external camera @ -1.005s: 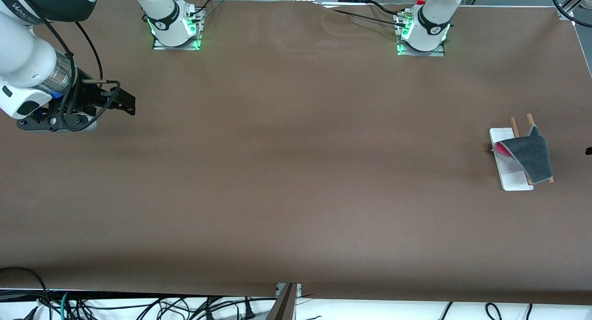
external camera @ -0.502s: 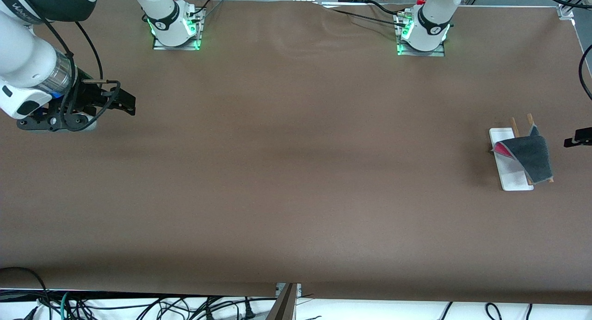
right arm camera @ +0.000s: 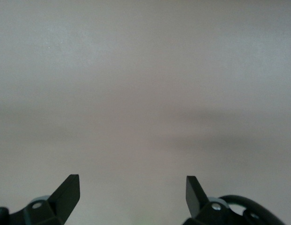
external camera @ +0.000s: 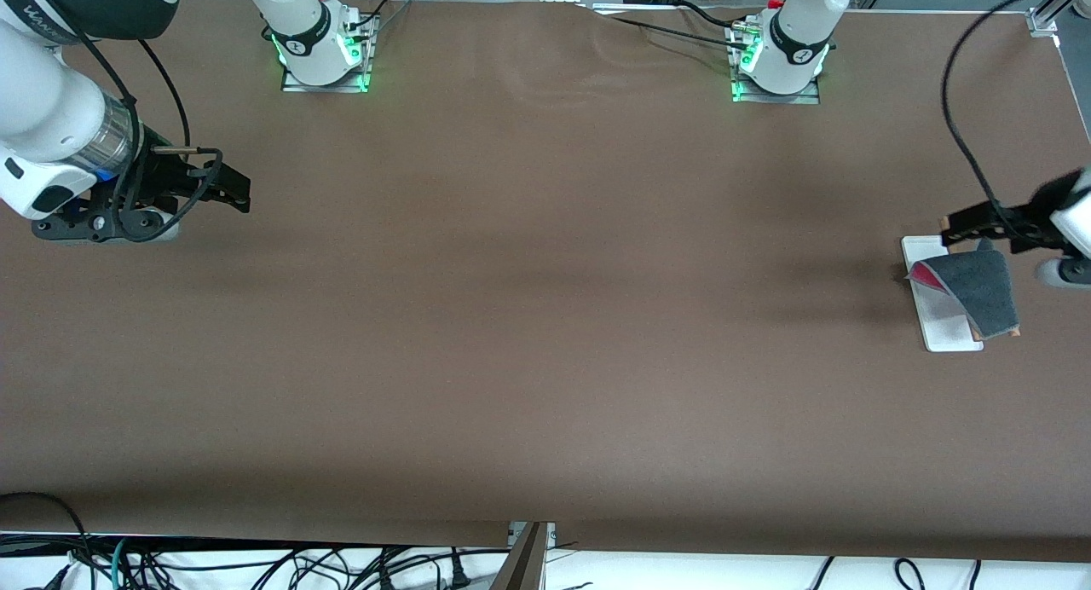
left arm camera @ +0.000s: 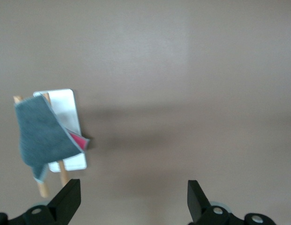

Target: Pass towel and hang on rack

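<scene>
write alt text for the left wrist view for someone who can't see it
A grey towel with a pink corner showing hangs draped over the two wooden rods of a white-based rack on the brown table. The open left gripper hovers over bare table beside the rack, holding nothing.

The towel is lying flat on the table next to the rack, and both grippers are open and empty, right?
Not quite. The towel is draped over the rack, as the front view shows. The left gripper and right gripper are indeed open and empty.
</scene>
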Controlling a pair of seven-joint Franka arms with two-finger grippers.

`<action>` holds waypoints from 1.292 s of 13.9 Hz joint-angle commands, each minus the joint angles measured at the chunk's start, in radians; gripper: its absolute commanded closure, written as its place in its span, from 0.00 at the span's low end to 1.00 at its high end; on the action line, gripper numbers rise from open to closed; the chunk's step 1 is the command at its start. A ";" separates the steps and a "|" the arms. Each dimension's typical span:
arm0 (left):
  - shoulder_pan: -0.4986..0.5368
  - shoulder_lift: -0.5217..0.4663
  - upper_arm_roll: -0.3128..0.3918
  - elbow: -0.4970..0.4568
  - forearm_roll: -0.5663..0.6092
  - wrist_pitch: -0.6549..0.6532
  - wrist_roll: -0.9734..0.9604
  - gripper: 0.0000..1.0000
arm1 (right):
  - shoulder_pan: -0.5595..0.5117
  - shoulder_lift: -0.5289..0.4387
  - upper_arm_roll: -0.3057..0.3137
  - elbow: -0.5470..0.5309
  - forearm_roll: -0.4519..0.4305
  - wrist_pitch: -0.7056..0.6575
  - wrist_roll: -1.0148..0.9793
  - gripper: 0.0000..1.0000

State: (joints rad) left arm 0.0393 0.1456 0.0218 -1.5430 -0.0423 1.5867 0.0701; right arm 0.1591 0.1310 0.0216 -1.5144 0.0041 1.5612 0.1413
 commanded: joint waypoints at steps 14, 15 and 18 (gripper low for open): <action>-0.018 -0.235 -0.109 -0.264 0.073 0.095 -0.130 0.00 | 0.008 -0.010 0.003 0.006 -0.013 0.000 -0.006 0.00; -0.019 -0.209 -0.109 -0.223 0.071 0.076 -0.131 0.00 | 0.008 -0.010 0.001 0.006 -0.013 -0.001 -0.006 0.00; -0.029 -0.170 -0.106 -0.175 0.070 0.068 -0.130 0.00 | 0.008 -0.010 0.001 0.006 -0.013 -0.001 -0.008 0.00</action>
State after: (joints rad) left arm 0.0207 -0.0729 -0.0849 -1.7887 0.0243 1.6926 -0.0537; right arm 0.1637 0.1310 0.0225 -1.5135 0.0041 1.5621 0.1413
